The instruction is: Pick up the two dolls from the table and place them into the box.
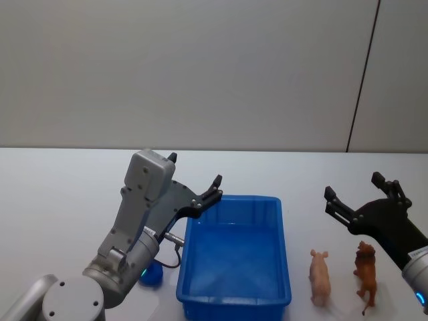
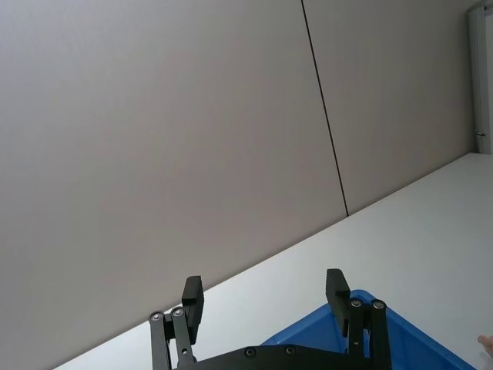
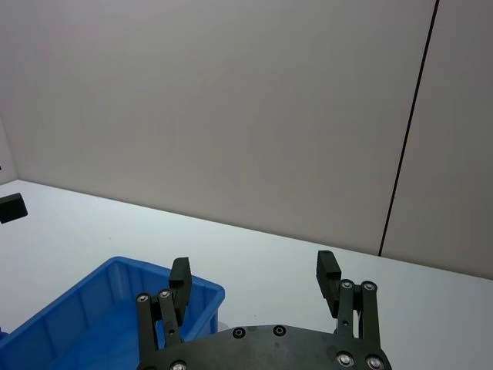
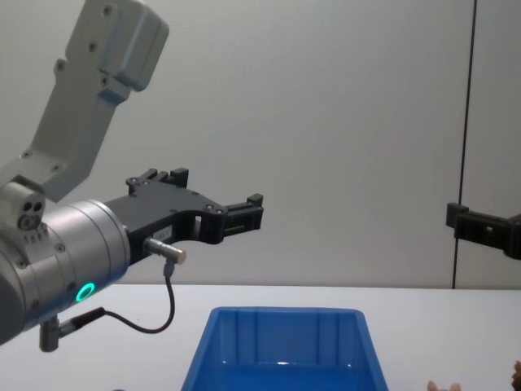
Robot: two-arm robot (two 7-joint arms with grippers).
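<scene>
Locate the box (image 1: 231, 199) near the middle of the surface (image 1: 60, 194), with its long sides running away from the robot. You find the pig (image 1: 319, 275) on the surface to the right of the box, near it but apart, snout pointing away from the robot. The brown doll (image 1: 366, 269) stands just beside the pig on its right, not touching it, thin tail toward the robot.

Check the left gripper (image 1: 194, 170): it is raised above the far left corner of the box, jaws spread wide and holding nothing. Check the right gripper (image 1: 353, 185): it is raised just beyond the brown doll, jaws likewise spread and holding nothing. A small blue round item (image 1: 152, 274) lies left of the box, partly hidden by the left arm (image 1: 137, 221).
</scene>
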